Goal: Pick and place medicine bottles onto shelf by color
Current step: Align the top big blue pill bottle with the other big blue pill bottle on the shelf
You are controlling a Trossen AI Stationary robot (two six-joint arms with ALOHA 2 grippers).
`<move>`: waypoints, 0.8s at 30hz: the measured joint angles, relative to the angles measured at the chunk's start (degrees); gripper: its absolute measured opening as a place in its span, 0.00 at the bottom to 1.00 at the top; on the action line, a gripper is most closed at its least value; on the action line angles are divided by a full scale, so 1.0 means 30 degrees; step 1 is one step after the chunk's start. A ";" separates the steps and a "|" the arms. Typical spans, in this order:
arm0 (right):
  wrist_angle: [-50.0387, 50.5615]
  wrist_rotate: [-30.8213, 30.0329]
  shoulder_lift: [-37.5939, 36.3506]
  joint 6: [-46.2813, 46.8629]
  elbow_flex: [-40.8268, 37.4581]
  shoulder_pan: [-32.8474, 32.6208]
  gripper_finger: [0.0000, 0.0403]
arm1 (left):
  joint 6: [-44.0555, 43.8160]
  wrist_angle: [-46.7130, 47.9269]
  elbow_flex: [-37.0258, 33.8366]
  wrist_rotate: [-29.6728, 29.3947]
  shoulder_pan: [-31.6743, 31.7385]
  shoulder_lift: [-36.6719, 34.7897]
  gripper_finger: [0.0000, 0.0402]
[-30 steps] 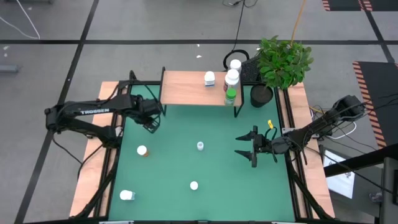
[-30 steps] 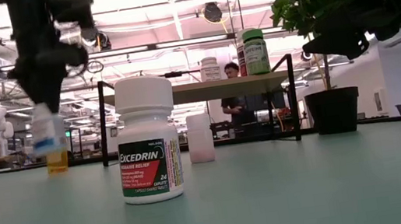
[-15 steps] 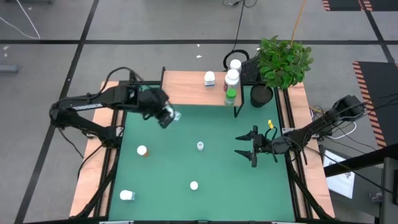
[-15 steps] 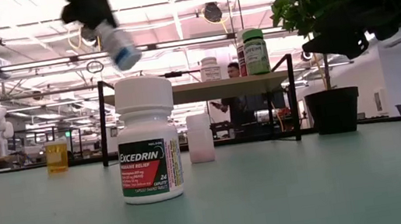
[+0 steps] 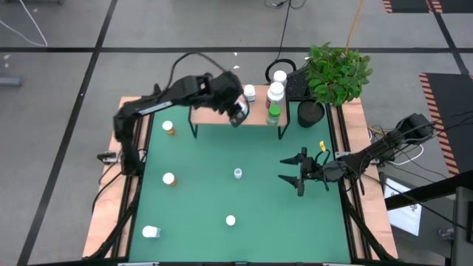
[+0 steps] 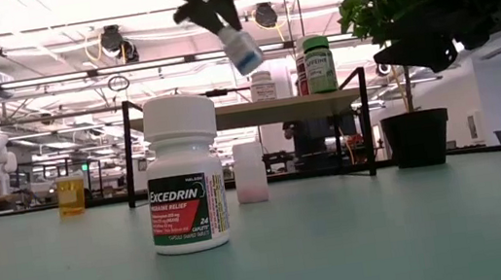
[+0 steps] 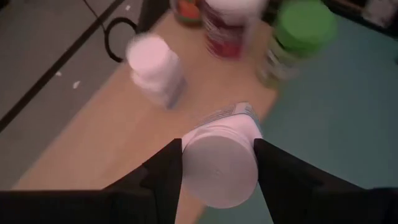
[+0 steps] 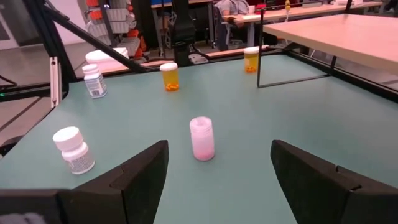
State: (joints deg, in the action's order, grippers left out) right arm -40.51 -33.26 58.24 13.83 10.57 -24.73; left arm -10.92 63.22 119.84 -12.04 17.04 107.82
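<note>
Carrying a white-capped bottle (image 7: 219, 163) clamped in the left gripper (image 5: 238, 112) above the shelf (image 5: 214, 111), upper centre; next, lower it upright beside the white bottle (image 5: 249, 93); right gripper (image 5: 294, 176) waits wide open, centre right.

The green counter (image 5: 199, 199) carries five loose bottles: two orange ones (image 5: 169, 128) (image 5: 169, 179), a pink one (image 5: 237, 174) just beyond the right pincer (image 5: 295, 176), and two white ones (image 5: 230, 220) (image 5: 151, 232). On the shelf (image 5: 214, 111), under the left pincer (image 5: 238, 112), stand more bottles (image 5: 274, 114), beside a plant pot (image 5: 311, 112).
</note>
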 joint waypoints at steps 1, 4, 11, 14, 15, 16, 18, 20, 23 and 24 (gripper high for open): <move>0.0003 0.0003 0.0000 -0.0044 0.0000 0.0000 0.69 | 0.0064 -0.0032 0.0619 -0.0003 0.0240 0.0508 0.46; 0.0001 0.0002 0.0000 -0.0457 0.0000 0.0000 0.69 | 0.0300 0.0033 0.2076 0.0362 0.0896 0.1823 0.46; -0.0007 -0.0028 0.0000 -0.0755 0.0000 0.0000 0.69 | 0.0453 0.0477 0.2591 0.1345 0.1752 0.3087 0.46; -0.0275 -0.0488 0.0000 -0.1206 0.0000 0.0018 0.69 | 0.0451 0.0598 0.2591 0.1365 0.1953 0.3115 0.46; -0.0428 -0.0504 0.0000 -0.1344 0.0000 0.0048 0.69 | 0.0445 0.0549 0.2591 0.1365 0.1968 0.3111 0.46; -0.0508 -0.0468 0.0000 -0.1396 0.0000 0.0076 0.69 | 0.0445 0.0482 0.2591 0.1365 0.1974 0.3093 0.46; -0.0574 -0.0449 0.0000 -0.1393 0.0000 0.0102 0.69 | 0.0507 0.0499 0.2591 0.1365 0.1952 0.3086 0.46; -0.0533 -0.0427 0.0000 -0.1387 0.0000 0.0102 0.69 | 0.0714 0.0619 0.2591 0.1365 0.1937 0.3086 0.46; -0.0525 -0.0422 0.0002 -0.1373 0.0000 0.0102 0.69 | 0.1056 0.0674 0.2364 0.1359 0.1938 0.3073 0.46; -0.0509 -0.0420 0.0000 -0.1373 0.0000 0.0102 0.69 | 0.1125 0.0674 0.2193 0.1358 0.1927 0.3071 0.46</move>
State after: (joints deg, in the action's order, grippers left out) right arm -42.04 -34.52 58.24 9.72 10.57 -24.43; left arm -7.55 65.24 126.42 -7.97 22.82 117.03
